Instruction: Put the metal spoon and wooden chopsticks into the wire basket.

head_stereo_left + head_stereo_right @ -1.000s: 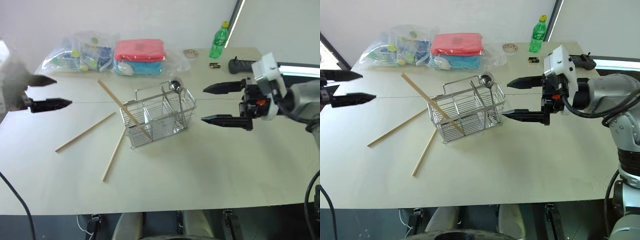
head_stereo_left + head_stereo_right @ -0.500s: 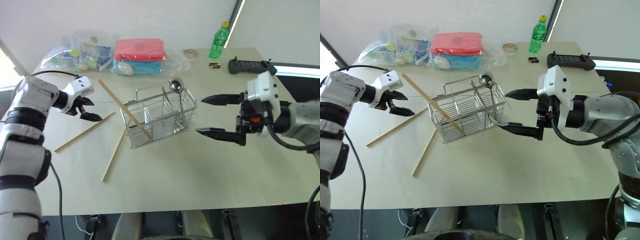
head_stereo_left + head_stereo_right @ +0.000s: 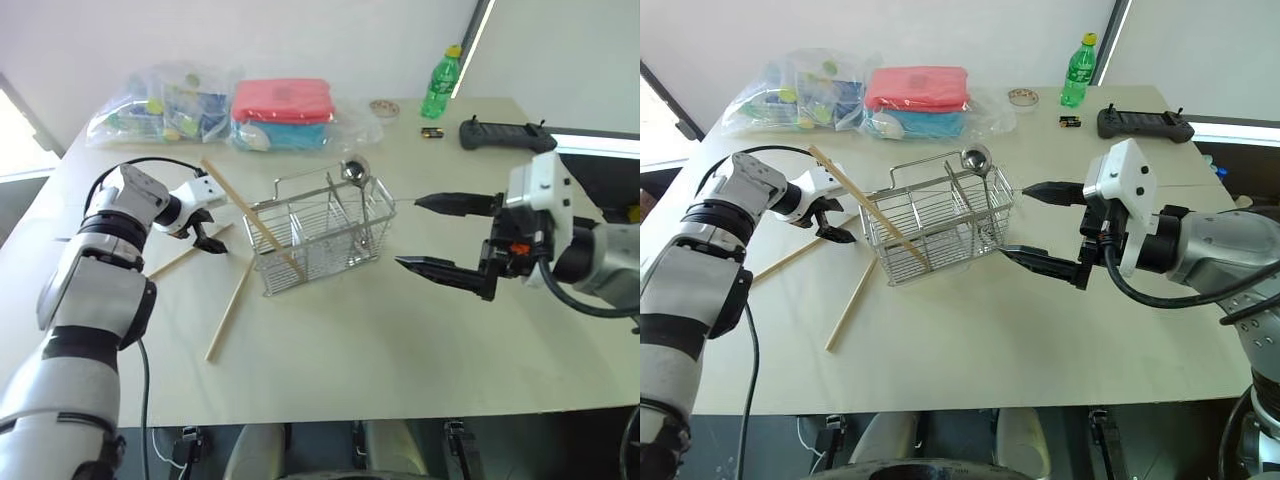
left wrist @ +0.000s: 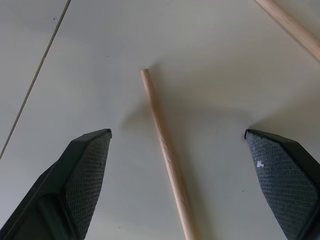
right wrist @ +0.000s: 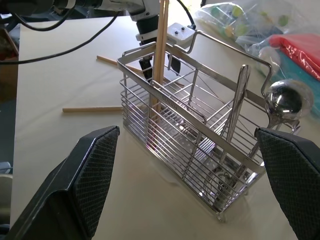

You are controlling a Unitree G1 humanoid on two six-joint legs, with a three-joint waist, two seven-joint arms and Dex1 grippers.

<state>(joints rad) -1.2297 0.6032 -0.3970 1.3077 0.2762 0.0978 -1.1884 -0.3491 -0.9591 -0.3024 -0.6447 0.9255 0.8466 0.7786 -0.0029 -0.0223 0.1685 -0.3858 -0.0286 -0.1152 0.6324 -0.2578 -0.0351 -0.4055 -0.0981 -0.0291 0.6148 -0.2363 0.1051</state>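
No legible writing on the green bottle (image 3: 440, 82) (upper right). Left gripper (image 3: 207, 222) spread astride a chopstick (image 4: 165, 155), its near end cut off; right gripper (image 3: 437, 236) spread, empty.

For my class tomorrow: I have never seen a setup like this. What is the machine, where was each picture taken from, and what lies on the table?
This is a two-armed humanoid robot; each arm ends in a black two-fingered pincer. The two wide pictures come from its head, looking down over a pale table. The two close pictures come from wrist cameras.

On the table stands a wire basket with a metal spoon and two wooden chopsticks already in it. Two more chopsticks lie beside it.

The left pincer is open, low over one lying chopstick, holding nothing. The right pincer waits open and empty beside the basket.

Behind lie plastic bags, a green bottle and a black controller.
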